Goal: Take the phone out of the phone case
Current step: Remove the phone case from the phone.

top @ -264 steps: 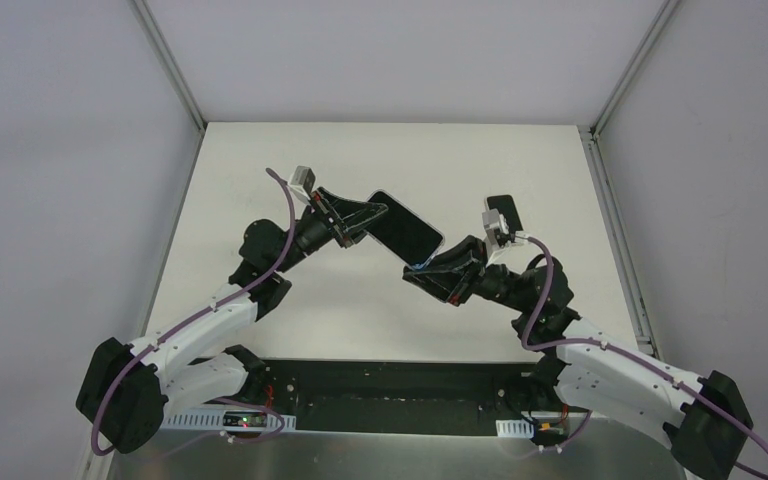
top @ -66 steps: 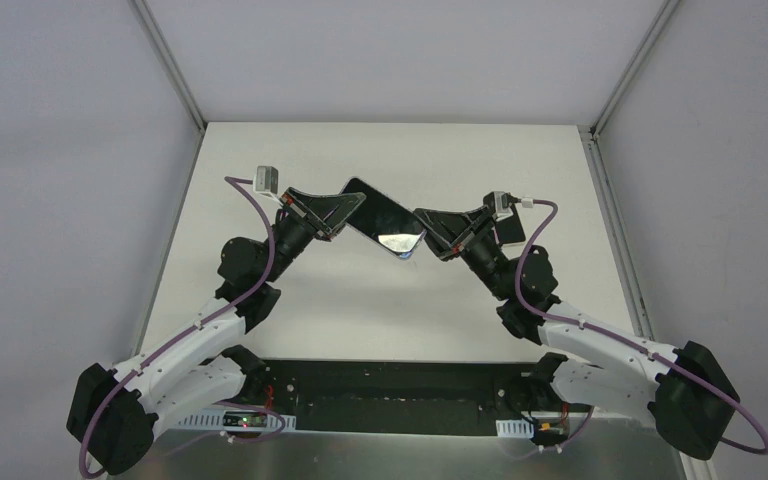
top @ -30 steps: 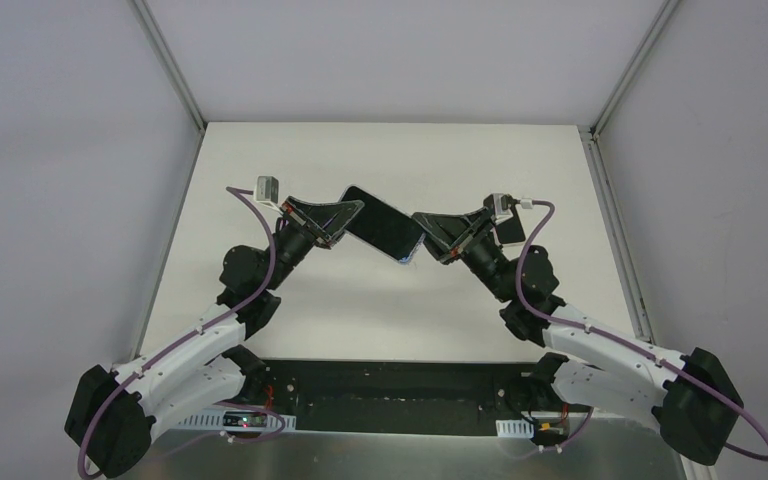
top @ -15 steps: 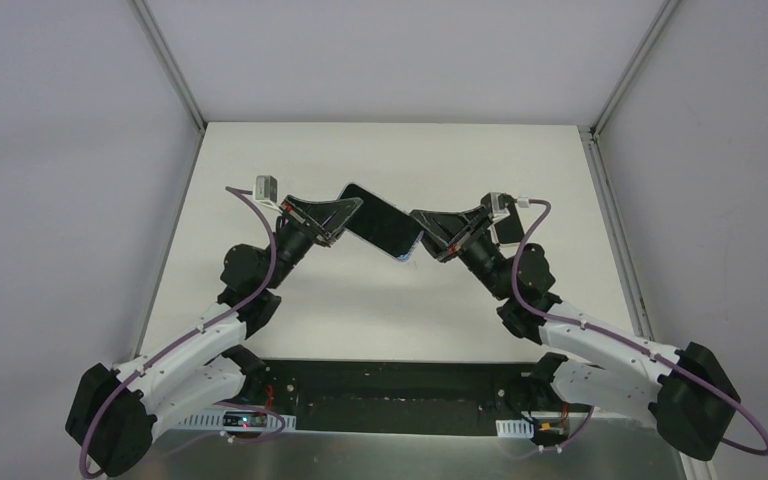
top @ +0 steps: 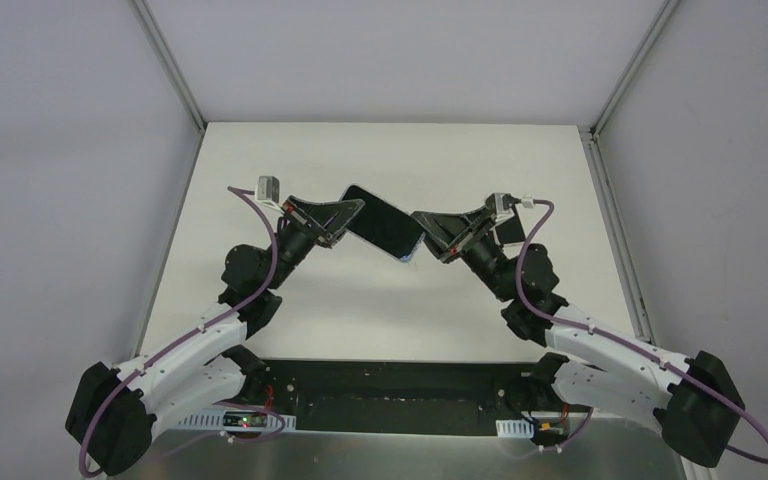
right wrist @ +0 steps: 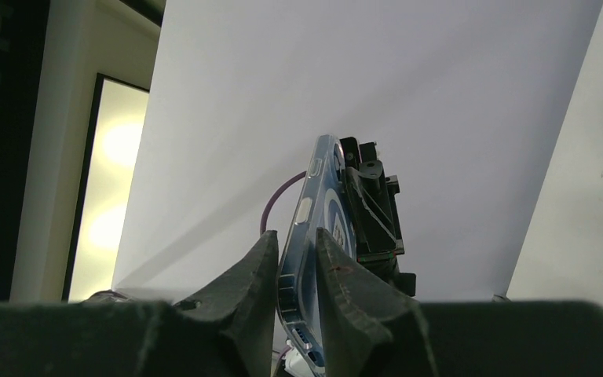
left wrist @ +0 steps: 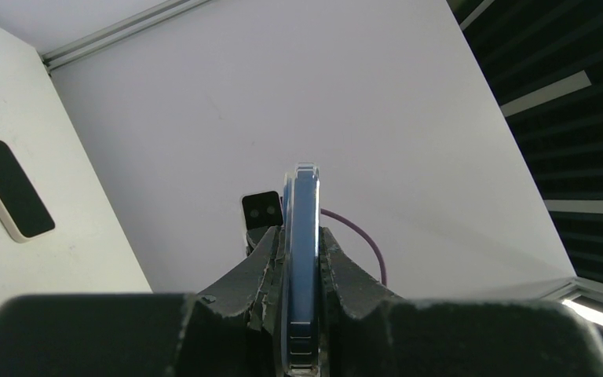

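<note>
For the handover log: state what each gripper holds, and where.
Only the left gripper clamps the cased phone, on one end; the right gripper is part open around the opposite end.

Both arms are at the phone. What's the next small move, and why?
Probably have the right gripper peel its corner of the clear case away while the left gripper holds: the left clamps one end and the right is part open around the other end of the phone, which sits in the case.

Bright, even overhead light (soft shadows); sharp.

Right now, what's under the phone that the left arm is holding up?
Only white tabletop shows around the dark-screened phone in its clear case. The patch directly beneath it is hidden by the phone itself.
</note>
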